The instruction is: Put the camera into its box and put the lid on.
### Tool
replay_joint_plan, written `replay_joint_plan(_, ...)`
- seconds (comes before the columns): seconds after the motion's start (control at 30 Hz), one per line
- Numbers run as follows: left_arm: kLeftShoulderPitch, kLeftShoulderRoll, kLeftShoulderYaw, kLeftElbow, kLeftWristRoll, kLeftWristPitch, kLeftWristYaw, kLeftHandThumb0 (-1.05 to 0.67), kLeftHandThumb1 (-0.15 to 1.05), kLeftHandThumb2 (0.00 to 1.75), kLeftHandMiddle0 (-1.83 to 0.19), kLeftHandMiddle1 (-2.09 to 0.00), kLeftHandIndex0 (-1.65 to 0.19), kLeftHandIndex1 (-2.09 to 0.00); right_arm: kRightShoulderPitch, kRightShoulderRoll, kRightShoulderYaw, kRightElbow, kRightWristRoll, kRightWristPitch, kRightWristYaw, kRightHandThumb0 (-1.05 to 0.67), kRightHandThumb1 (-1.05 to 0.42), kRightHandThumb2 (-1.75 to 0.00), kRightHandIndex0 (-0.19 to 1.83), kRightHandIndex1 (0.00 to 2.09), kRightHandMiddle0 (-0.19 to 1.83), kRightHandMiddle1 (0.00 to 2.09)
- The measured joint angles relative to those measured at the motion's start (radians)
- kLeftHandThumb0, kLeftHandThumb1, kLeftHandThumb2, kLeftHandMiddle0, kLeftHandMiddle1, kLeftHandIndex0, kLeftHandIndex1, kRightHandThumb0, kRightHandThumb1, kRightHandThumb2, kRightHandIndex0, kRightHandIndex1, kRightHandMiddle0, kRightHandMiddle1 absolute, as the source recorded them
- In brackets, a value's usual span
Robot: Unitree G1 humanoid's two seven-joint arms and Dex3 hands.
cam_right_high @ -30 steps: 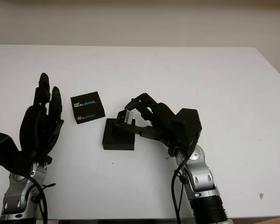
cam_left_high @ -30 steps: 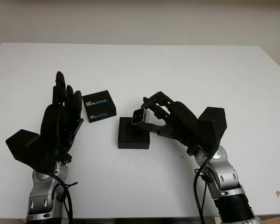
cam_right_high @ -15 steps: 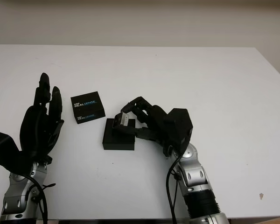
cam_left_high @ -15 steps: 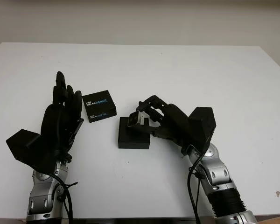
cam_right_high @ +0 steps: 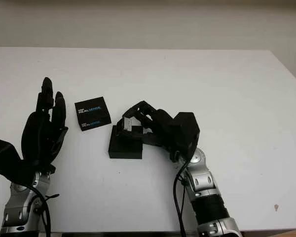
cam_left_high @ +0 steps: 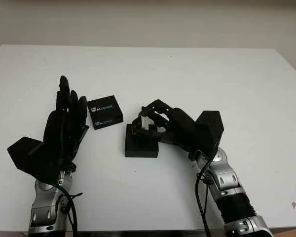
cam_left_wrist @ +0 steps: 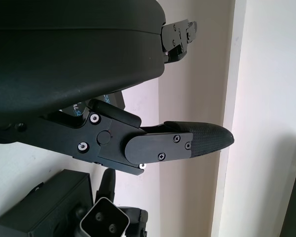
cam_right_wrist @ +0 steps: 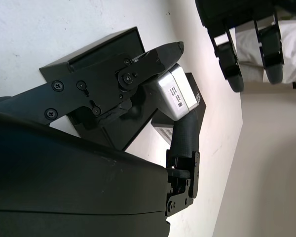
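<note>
The camera (cam_left_high: 145,123) is gripped in the fingers (cam_right_wrist: 153,59) of the right hand (cam_left_high: 180,129) and held just over the open black box (cam_left_high: 140,141) near the middle of the desk (cam_left_high: 212,74), evidently so it can be lowered in. The lid (cam_left_high: 104,111) lies beside the box, within reach of the left hand (cam_left_high: 64,129), which is open and raised near the desk's left edge.

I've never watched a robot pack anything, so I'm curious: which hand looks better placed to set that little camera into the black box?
The right hand, I'd say. Its fingers already grip the camera directly over the open box. The left hand is open beside the lid, holding nothing.
</note>
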Motion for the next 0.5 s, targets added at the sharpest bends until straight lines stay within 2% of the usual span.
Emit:
replay_joint_plan(0.27,0.0,-0.001,0.0,0.0,0.0,0.0,0.002,-0.71,1.05,0.45,0.19,0.0,0.19,0.0,0.0,-0.005,0.003,0.018,-0.021,-0.044,0.026,-0.42,-0.98,-0.05,0.16,0.08,0.28,1.69)
replay_joint_plan(0.5,0.0,-0.001,-0.001,0.0,0.003,0.002,0.003,-0.71,1.05,0.47,0.19,0.0,0.19,0.0,0.011,-0.006,0.006,0.008,-0.024,-0.023,0.032,-0.41,-0.99,-0.06,0.18,0.08,0.28,1.69)
